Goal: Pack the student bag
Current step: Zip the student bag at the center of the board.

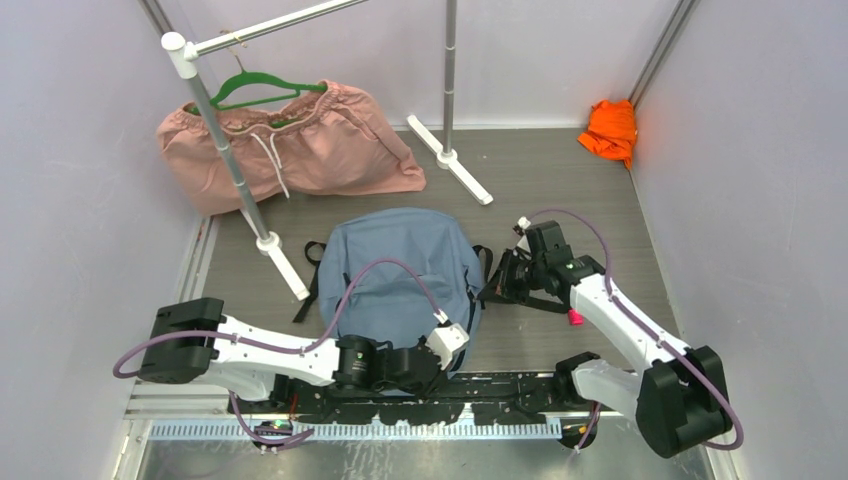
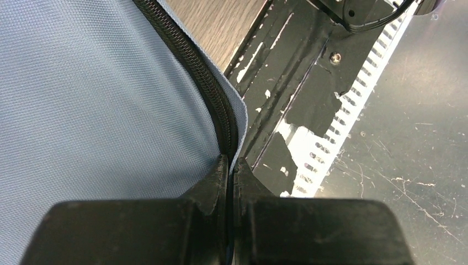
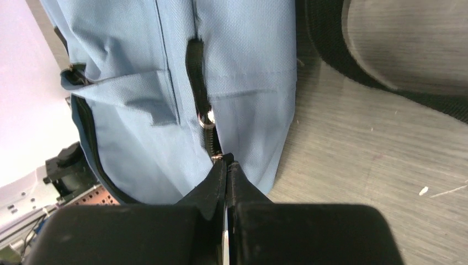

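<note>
At the far left, a pink drawstring garment point(image 1: 290, 150) hangs from a green plastic hanger point(image 1: 262, 88) on a white clothes rail point(image 1: 270, 25). It takes no part in the packing.

Nearer, the left gripper point(image 2: 230, 165) reaches across to the near right edge of the soft dusty-blue fabric student bag point(image 1: 405, 265). Its jaws are pressed together on the bag's rim, pinching the fabric lip just beside the black zipper track point(image 2: 201, 83). This hold probably anchors the bag so the cloth stays taut and does not slide while the zipper is worked.

The student bag lies flat on the grey wood-grain table point(image 1: 560, 180), in the middle between the two arms, with its black straps point(image 1: 312, 270) splayed at the sides. The zipper looks closed along the stretches in view, so packing has likely not begun.

At the bag's right side, the right gripper point(image 3: 226, 165) has its jaws drawn tight, with a small metal zipper pull point(image 3: 219, 158) caught at the tips. The silver ring of the slider point(image 3: 207, 118) sits just beyond the tips, on the seam. Gripping here suits drawing the slider along the track to open the bag, so both grippers touch the bag at its zipper line: one holds cloth, the other hardware.

Far right, a crumpled orange cloth point(image 1: 610, 130) lies in the corner, well apart from everything.
</note>
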